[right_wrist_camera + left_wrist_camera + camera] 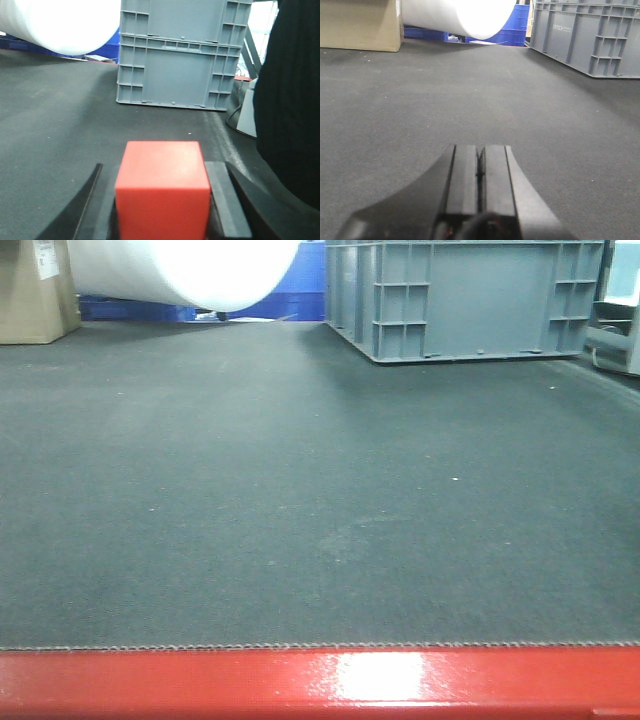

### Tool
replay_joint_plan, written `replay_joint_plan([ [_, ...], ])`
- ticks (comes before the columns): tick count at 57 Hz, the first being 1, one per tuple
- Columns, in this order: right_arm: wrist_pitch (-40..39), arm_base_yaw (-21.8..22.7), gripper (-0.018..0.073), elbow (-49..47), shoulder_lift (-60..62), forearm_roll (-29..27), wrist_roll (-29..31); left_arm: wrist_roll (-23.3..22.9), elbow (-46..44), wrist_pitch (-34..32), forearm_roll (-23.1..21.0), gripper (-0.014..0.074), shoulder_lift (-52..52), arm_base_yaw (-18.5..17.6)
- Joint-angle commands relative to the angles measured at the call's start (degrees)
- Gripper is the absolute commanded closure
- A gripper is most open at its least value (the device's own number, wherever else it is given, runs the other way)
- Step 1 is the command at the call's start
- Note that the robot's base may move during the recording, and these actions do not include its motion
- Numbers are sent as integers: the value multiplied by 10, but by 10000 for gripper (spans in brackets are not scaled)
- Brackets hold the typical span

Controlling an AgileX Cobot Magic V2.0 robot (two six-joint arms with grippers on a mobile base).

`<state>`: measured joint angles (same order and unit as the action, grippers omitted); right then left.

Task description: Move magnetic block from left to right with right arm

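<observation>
The dark table (320,490) is seen running up to a grey crate (172,65), which stands ahead of the right pincer (162,200). The red block (162,185) is gripped squarely between that pincer's two fingers, which are clamped against its side faces. As it is a cube, no long axis has to be allowed for. It is lifted off the table. The left pincer (480,172) is pressed together on nothing, low over the table. A carry to the right is judged to be the next move.
</observation>
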<state>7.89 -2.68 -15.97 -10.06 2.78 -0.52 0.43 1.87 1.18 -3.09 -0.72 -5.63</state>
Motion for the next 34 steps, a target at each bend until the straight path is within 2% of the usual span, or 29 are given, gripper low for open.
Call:
replay_joint_plan([
  [1, -48, 3, 313, -17, -7, 6, 5, -4, 5, -47, -1, 722, -6, -3],
  [34, -48, 3, 313, -17, -7, 6, 5, -4, 5, -47, -1, 722, -6, -3],
])
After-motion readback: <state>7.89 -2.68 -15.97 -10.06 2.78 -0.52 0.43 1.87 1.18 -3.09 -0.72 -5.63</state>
